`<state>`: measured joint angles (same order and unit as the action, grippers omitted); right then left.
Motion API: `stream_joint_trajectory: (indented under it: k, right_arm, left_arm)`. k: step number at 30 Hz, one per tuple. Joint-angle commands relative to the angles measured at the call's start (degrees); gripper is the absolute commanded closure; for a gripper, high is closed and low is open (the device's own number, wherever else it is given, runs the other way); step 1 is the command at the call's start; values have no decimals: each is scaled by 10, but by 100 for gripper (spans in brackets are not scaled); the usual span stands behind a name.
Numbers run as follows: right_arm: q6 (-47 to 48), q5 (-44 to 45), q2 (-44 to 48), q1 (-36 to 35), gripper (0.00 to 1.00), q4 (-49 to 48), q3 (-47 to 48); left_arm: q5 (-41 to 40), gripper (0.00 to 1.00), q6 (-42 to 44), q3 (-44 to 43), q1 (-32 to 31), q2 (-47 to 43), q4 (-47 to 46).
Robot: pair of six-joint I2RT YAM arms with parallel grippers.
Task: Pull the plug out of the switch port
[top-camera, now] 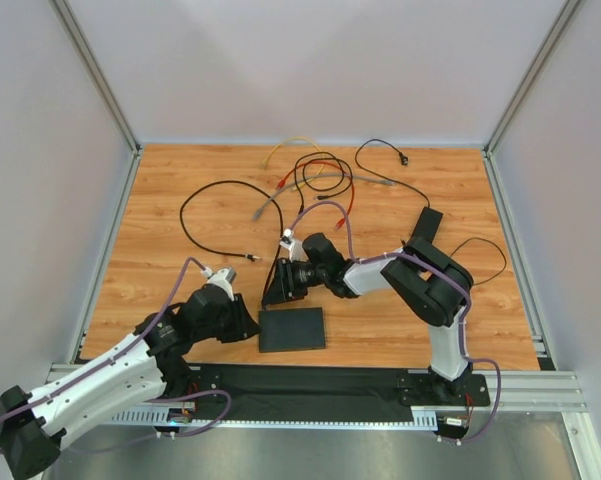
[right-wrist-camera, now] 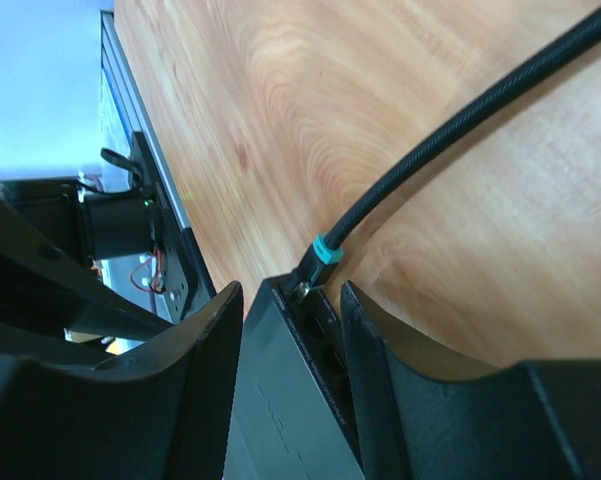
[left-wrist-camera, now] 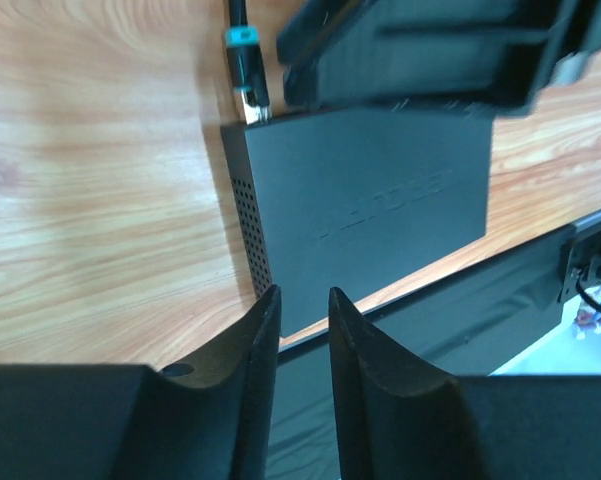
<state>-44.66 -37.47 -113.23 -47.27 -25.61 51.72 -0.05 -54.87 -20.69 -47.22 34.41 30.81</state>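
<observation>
While the switch (top-camera: 291,329) is lying flat on the counter (top-camera: 160,250) near its front edge, the plug (right-wrist-camera: 307,283) with a teal collar is sitting in a corner port, its black cable (right-wrist-camera: 460,120) trailing off over the wood. The right gripper (right-wrist-camera: 290,297) is hovering with fingers apart, straddling that port edge. The left gripper (left-wrist-camera: 304,300) is holding its fingers narrowly apart at the switch's left edge.
</observation>
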Motion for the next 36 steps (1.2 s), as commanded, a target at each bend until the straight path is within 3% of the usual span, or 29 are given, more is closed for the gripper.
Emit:
stream_joint_trajectory:
  k: [1,9,18,21,24,25,28,30,32,36]
  right_arm:
    - [-12,1,-6,2,55,18,29]
    - [-8,-37,-47,1,63,26,39]
    - [-21,-54,-67,-12,70,15,47]
    - [-33,-54,-76,-16,77,-3,44]
    - [-43,-41,-88,-16,100,-12,52]
    - [-53,-32,-91,-16,100,-23,52]
    - [-60,48,-80,-19,100,-46,40]
    - [4,189,-34,-40,100,63,47]
    - [22,299,14,-66,100,90,35]
    - [17,340,41,-83,100,84,12]
  left_arm:
    - [43,67,-13,8,2,23,-79]
    - [67,71,-33,36,2,84,-164]
    - [57,75,-66,60,2,122,-150]
    - [50,75,-73,66,2,115,-134]
    - [44,75,-74,64,2,115,-116]
    - [42,76,-73,63,2,118,-111]
    - [37,82,-72,53,2,142,-94]
    - [37,88,-67,48,2,159,-87]
    - [44,91,-67,47,2,185,-91]
    - [55,92,-70,53,2,210,-123]
